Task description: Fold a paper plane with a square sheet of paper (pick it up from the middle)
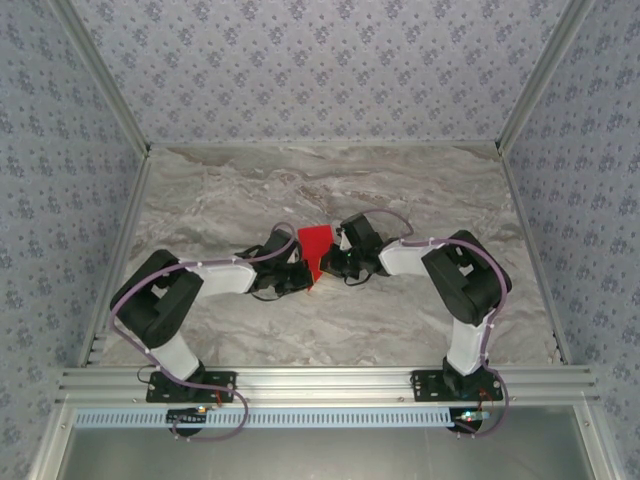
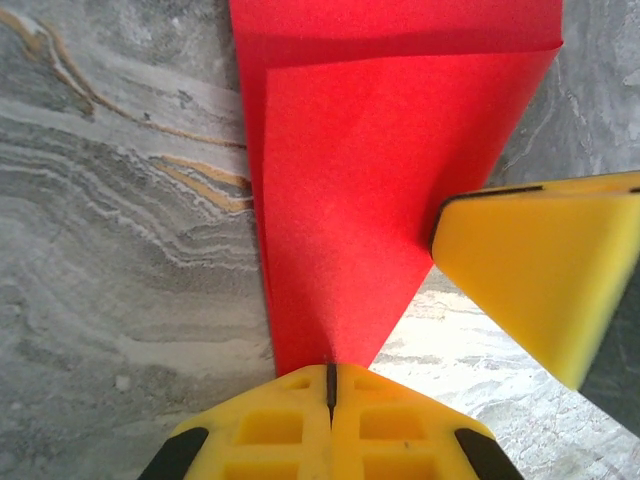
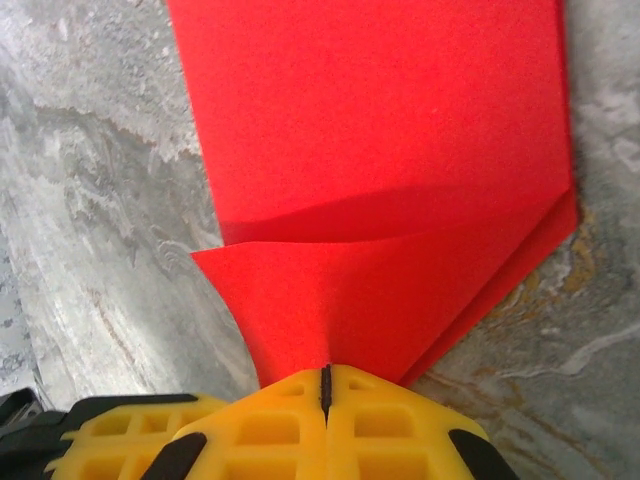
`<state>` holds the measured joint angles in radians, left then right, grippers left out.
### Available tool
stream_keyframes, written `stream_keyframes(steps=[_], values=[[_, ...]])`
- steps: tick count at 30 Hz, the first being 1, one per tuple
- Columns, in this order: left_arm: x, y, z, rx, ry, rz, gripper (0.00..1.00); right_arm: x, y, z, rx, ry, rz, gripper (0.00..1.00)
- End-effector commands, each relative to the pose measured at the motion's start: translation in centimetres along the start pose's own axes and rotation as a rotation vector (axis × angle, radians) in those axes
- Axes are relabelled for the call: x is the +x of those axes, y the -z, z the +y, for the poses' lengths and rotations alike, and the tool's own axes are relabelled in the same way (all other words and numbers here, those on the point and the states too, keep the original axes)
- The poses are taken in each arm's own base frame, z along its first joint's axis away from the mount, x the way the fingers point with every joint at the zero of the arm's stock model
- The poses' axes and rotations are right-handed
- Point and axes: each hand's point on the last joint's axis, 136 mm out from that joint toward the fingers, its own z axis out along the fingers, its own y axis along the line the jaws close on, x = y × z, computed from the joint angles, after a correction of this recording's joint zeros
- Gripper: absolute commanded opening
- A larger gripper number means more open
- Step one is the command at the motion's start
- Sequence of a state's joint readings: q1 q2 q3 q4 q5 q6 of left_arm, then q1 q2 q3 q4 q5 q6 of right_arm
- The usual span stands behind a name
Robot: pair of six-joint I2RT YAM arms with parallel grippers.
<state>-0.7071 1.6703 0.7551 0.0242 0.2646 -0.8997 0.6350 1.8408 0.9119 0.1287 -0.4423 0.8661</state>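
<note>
2-layer paper plane [image 2: 340,200] pinched: left claw [image 2: 330,377], right claw [image 3: 326,378]

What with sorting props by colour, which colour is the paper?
Plain bright red paper; best in left wrist view.

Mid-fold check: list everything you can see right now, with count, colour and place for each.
paper: one, red, partly folded, at the table's middle, between the two grippers
table: one, grey marble, under the paper and the arms
walls: three, grey-blue patterned, at the left, back and right of the table
rail: one, silver, along the near edge, bearing both arm bases
left arm: one, black and white, reaching in to the middle
right arm: one, black and white, reaching in to the middle
left gripper: one, yellow fingers, shut on a narrow corner of the paper
right gripper: one, yellow fingers, shut on the paper's folded flap
</note>
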Motion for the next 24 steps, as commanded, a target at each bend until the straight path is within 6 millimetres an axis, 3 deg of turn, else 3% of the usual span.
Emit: stream_keyframes(steps=[1, 24], values=[[1.2, -0.7, 2.0, -0.072, 0.005, 0.036, 0.00, 0.3, 0.8, 2.1, -0.066, 0.075, -0.004, 0.00], [1.5, -0.8, 2.3, -0.065, 0.005, 0.027, 0.00, 2.6, -1.8, -0.3, -0.009, -0.069, 0.081, 0.00]])
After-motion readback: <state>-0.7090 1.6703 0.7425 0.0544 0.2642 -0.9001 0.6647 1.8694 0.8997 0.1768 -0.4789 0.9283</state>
